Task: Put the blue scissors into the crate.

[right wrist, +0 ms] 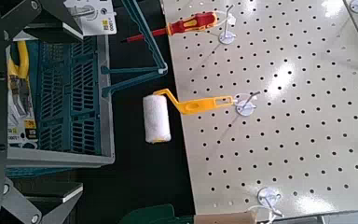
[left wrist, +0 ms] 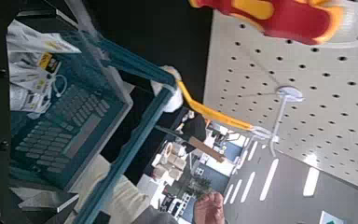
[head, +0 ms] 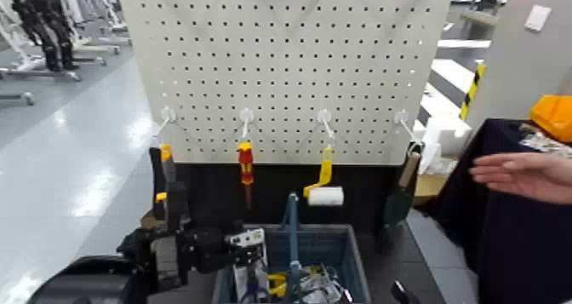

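A white pegboard [head: 281, 69] is being seen standing upright at the far side, with white hooks [head: 247, 117] being carried along its lower rows. Grey glossy floor [head: 68, 146] is being lit by reflected ceiling light on the left. A dark-draped table [head: 511, 214] is being shown at the right.

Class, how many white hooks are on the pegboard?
4, in one row on the pegboard: far-left hook, hook above the red screwdriver, hook above the yellow roller, far-right hook.
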`<state>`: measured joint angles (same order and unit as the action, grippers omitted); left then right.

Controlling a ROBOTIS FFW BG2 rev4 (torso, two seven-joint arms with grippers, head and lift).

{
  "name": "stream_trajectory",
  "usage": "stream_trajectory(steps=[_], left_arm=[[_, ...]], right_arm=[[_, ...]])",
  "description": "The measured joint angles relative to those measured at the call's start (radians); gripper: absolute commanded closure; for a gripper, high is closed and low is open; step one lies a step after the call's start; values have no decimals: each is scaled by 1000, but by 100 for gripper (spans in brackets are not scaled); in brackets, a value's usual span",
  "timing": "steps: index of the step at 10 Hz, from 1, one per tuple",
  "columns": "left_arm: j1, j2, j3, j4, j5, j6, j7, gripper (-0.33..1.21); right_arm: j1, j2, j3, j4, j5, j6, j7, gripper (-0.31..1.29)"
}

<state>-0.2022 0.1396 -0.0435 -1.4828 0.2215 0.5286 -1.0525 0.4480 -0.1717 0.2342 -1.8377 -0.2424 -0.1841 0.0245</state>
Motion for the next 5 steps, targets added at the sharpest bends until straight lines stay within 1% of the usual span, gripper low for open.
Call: stream_trajectory(steps=[3, 4, 5], left_arm=[[2, 4, 11, -121, 19, -18, 73, -5], [9, 6, 12, -169, 21, -32, 112, -5], [25, 7, 15, -212, 15, -61, 170, -5]], right_arm=[[4, 1, -4, -3, 2, 0, -2, 17], [5, 2, -6, -5, 4, 0, -3, 17], [7, 2, -7, -7, 5, 0, -5, 17]])
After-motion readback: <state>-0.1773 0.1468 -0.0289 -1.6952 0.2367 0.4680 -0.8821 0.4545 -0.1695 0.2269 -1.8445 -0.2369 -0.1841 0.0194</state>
